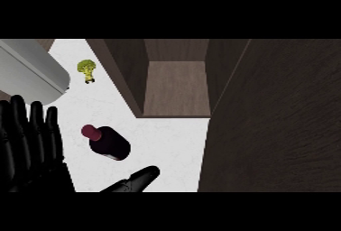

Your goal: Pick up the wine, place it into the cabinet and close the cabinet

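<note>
A dark wine bottle (110, 142) with a maroon cap stands on the white counter (166, 140), left of centre. The wooden cabinet (174, 85) stands open behind it, its inside bare, with its door (279, 117) swung out along the right side. My left hand (30, 144) rests at the left edge, fingers straight and pointing up, apart from the bottle. Only the thumb of my left hand (136, 179) shows at the lower edge, stretched toward the bottle's base and just short of it.
A grey rounded appliance (30, 72) fills the upper left corner. A small broccoli floret (87, 68) lies on the counter beside it, left of the cabinet.
</note>
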Robot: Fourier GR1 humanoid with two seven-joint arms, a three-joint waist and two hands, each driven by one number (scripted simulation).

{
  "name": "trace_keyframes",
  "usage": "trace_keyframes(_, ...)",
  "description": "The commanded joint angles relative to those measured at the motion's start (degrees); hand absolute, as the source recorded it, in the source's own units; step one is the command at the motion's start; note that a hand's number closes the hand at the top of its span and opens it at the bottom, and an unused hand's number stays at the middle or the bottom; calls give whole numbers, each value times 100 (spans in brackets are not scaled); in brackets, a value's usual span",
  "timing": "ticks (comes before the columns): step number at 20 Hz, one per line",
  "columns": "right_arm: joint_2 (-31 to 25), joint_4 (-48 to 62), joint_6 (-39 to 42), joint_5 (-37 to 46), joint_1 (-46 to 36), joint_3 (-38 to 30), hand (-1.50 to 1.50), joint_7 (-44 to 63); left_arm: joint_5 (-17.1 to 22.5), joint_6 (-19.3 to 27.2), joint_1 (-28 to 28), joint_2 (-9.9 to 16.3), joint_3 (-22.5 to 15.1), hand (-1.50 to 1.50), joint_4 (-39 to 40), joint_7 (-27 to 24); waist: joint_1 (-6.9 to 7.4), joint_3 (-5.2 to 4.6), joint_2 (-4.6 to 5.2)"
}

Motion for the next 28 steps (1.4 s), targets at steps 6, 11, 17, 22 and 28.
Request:
trace_keyframes(6, 115, -703, -154, -172, -40, 35, -150, 549, 149, 355, -317, -6, 478, -150, 511, 126, -18, -1, 6)
trace_keyframes(11, -165, -914, -153, -487, -461, -464, -150, 1050, 752, 441, 313, 239, 706, -150, 351, -615, -17, -6, -1)
trace_keyframes(17, -287, -788, -198, -550, -952, -532, -150, 1427, 1214, 605, 455, 192, 815, -150, 830, -1079, -26, -8, 0)
trace_keyframes(22, -276, -904, -495, -373, -1349, -429, -150, 1913, 1169, 667, 559, 3, 733, -150, 1166, -1217, -38, -6, -10)
trace_keyframes(28, -206, -829, -505, -304, -1350, -357, -150, 1783, 2601, 850, 866, 215, 1080, -150, 1848, -2473, -51, -11, 1)
